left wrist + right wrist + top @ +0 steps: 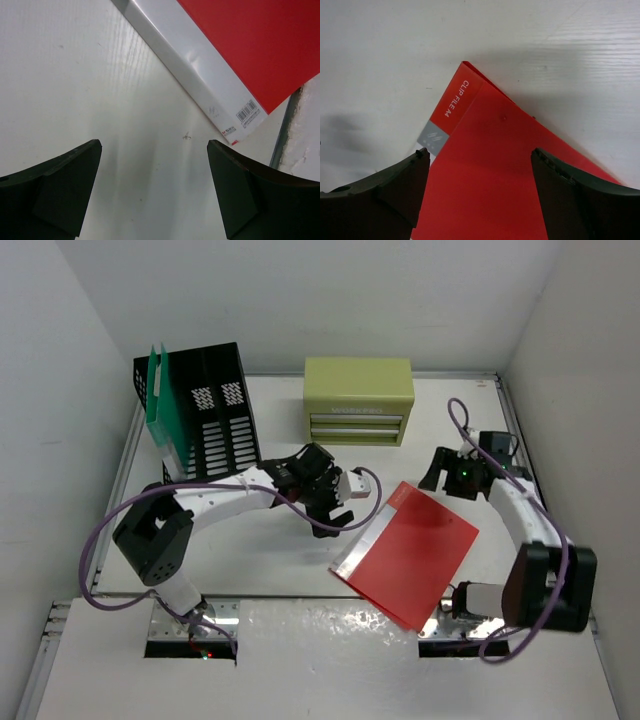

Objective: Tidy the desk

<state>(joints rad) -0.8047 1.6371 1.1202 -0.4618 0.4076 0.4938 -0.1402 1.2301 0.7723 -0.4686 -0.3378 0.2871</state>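
The desk (270, 565) is a white tabletop. A red clip file (418, 552) with a grey spine strip lies flat on it, right of centre. My left gripper (333, 512) is open and empty, hovering over bare desk just left of the file's spine. In the left wrist view the gripper (155, 192) is above the white surface and the file (250, 45) lies at the upper right. My right gripper (438, 472) is open and empty at the file's far corner. In the right wrist view the gripper (480, 195) straddles the red cover (490, 165), not touching it.
A black slotted file rack (215, 420) stands at the back left with a green folder (163, 405) upright in it. An olive-green drawer chest (358, 400) stands at the back centre. White walls enclose the desk. A metal edge rail (284, 131) runs near the file's corner.
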